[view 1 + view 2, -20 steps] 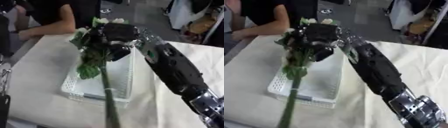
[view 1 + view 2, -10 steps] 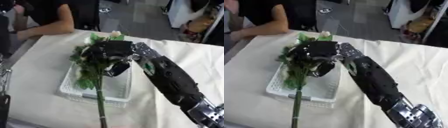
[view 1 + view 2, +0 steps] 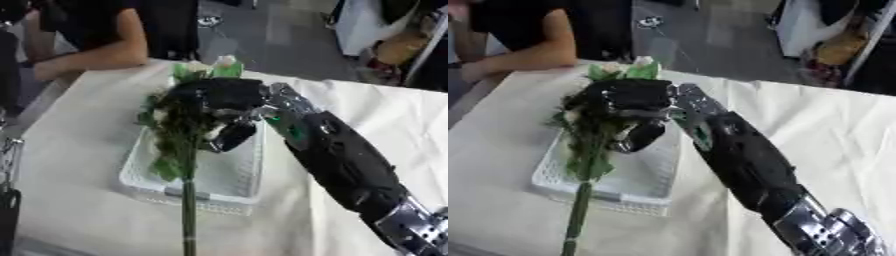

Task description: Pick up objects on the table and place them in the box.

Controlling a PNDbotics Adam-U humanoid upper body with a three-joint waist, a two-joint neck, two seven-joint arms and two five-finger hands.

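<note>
Flowers (image 3: 188,130) hang over the white box (image 3: 144,175) with the right hand (image 3: 223,100) curled around their stems (long stalk trailing past the near rim), not yet released inside.

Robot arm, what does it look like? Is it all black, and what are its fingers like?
Mostly black. The right arm is thick and rounded, with a glossy black shell, and a small green patch shows on it near the wrist. Toward the lower corner the black ends in a silver metal joint with small dark holes. The right hand is black too, with chunky dark fingers. No cables show.
</note>
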